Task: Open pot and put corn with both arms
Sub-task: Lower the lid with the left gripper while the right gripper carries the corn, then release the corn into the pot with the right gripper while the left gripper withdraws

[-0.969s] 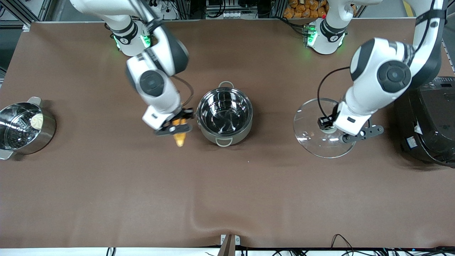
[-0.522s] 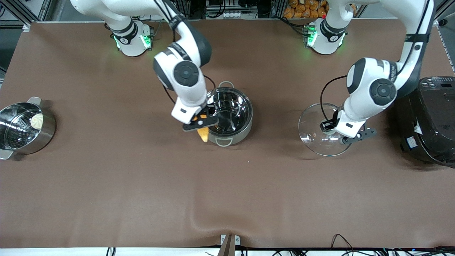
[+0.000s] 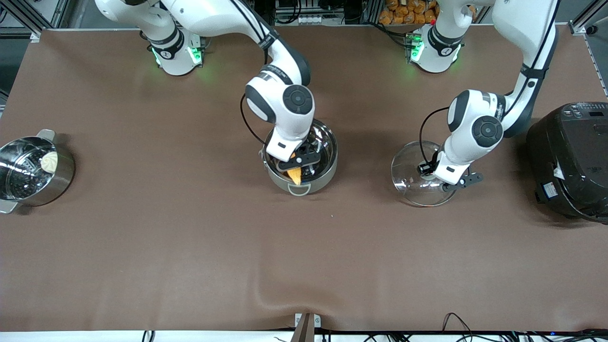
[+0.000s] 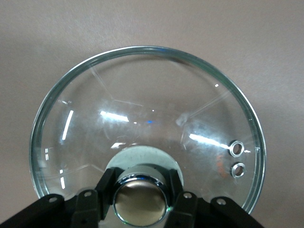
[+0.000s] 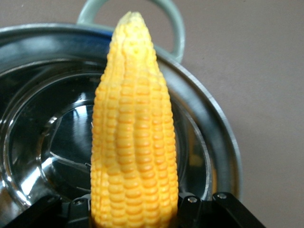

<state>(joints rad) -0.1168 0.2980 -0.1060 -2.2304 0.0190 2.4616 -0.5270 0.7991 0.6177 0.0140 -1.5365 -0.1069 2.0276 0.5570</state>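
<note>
Already your pot (image 3: 300,159) stands uncovered near the middle of the counter (image 3: 190,247). The left gripper (image 3: 439,176), fingers clenched on the knob, holds the glass lid (image 3: 408,178) low toward the left arm's end of the counter; whether it touches down you cannot tell. The right gripper (image 3: 297,164) hangs over the pot's open mouth, fingers grasping the corn (image 5: 134,137) by its stub end. What's left, I'd judge: release the corn inside.
</note>
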